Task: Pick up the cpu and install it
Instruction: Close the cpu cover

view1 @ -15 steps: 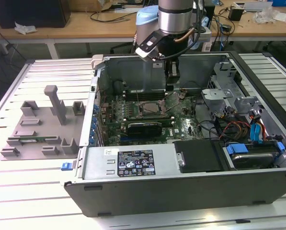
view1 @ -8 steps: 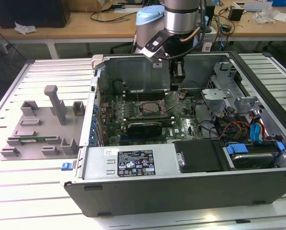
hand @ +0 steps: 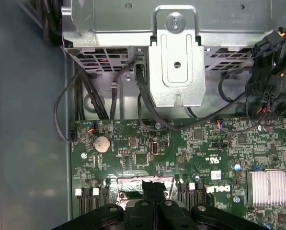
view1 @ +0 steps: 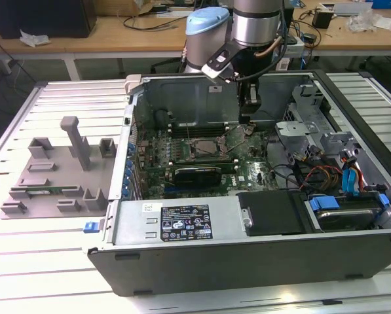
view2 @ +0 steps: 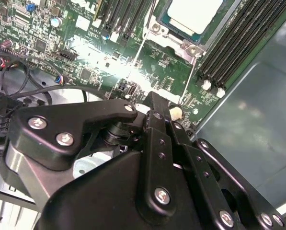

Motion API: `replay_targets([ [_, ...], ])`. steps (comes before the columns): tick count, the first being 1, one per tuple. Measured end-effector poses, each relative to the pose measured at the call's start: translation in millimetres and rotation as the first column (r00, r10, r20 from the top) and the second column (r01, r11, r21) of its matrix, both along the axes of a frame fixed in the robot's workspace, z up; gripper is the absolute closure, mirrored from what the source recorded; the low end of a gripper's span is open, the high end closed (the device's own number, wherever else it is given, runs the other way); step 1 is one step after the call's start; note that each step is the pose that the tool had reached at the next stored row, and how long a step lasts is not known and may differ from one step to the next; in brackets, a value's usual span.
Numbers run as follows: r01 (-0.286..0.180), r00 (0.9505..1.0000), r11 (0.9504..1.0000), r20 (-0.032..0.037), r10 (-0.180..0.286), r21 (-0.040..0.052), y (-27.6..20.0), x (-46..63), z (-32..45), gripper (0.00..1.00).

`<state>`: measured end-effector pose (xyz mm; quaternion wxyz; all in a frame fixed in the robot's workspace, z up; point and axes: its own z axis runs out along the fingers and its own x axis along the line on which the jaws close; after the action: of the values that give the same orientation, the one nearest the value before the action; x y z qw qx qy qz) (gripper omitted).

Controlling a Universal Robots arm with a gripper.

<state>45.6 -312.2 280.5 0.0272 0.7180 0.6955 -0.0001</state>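
Exterior view: an open computer case [view1: 247,268] lies on its side on the slatted table [view1: 51,261], filling the middle and the exterior view's right part of it. A grey plastic fixture [view1: 57,173] sits near the table's edge on the exterior view's left, well apart from the case's inside. The arm [view1: 257,23] comes down over the case's far wall. The gripper [view1: 247,127] hangs inside the case just above the green motherboard [view1: 247,171], near the socket [view1: 205,147], on the side of it toward the exterior view's right. In the second wrist view the cpu [view2: 195,13] lies flat in the socket's metal frame, silver top up, with black memory slots [view2: 243,43] running alongside. The gripper [view2: 163,106] is apart from the chip, over the board just off one corner of the frame. Its fingers look drawn together with nothing held between them (the links run in to one dark tip in both wrist views). In the first wrist view the gripper [hand: 153,189] hovers over the motherboard, which carries a coin battery [hand: 102,143] and a ribbed heat sink [hand: 266,186]. Past the board's edge a folded metal bracket [hand: 176,57] stands against the case wall, with black cables [hand: 141,93] trailing down to the board beside it.
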Motion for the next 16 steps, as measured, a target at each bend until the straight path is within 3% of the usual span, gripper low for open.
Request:
replay_targets([
  [12,0.000,1.0000,1.0000,-0.0058,0.000,0.0001,0.0,7.3,-2.4,0.89],
  [16,0.000,0.9999,1.0000,-0.0150,0.000,0.0000,0.0,13.2,-6.5,0.89],
])
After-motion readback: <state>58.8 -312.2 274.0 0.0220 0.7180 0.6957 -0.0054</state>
